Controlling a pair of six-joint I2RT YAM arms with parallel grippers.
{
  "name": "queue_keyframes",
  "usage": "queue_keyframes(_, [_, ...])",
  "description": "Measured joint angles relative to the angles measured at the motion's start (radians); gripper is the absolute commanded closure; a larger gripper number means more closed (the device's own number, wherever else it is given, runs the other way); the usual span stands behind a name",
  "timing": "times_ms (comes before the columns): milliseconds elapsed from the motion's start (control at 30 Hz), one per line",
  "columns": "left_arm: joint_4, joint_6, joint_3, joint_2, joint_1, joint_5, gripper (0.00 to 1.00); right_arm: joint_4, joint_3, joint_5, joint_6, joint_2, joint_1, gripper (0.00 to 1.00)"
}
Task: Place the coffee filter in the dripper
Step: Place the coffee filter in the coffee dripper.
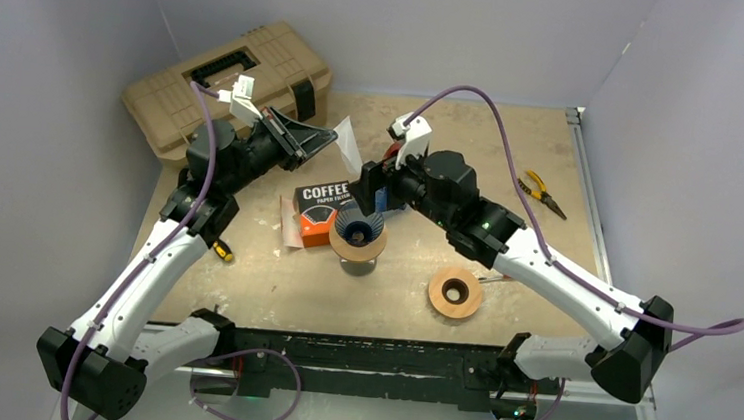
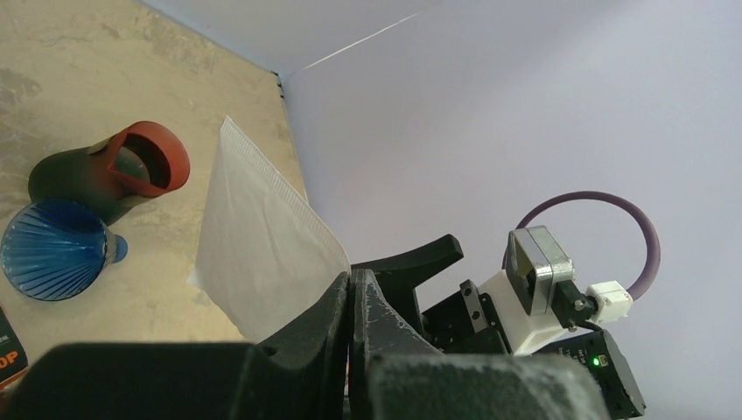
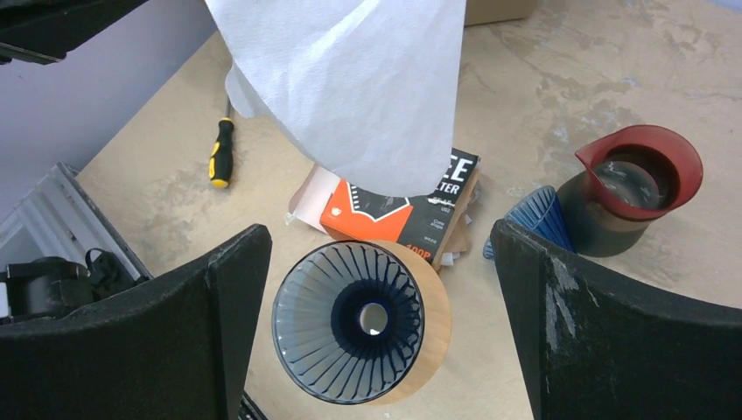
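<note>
A wooden ring (image 1: 455, 292) lies nearest the arm bases on the surface (image 1: 514, 141). Beyond it the dripper (image 3: 350, 328) stands upright on its wooden collar, with the right jaws spread wide apart over it, holding nothing. Just behind sits a filter box (image 3: 411, 210). Farther back, the left jaws are clamped on the white filter (image 2: 262, 245), held in the air above the box, not yet in the dripper.

"COFFEE" and, smaller beneath it, "PAPER FILTER" are printed on the black-and-orange cardboard box (image 1: 320, 209); "100P" is read on its orange part.
</note>
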Motion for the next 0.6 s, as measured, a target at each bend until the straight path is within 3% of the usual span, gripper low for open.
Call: queue_keyframes(600, [-0.014, 0.014, 0.003, -0.013, 0.0, 0.005, 1.0, 0.001, 0.052, 0.054, 0.001, 0.051, 0.002, 0.16])
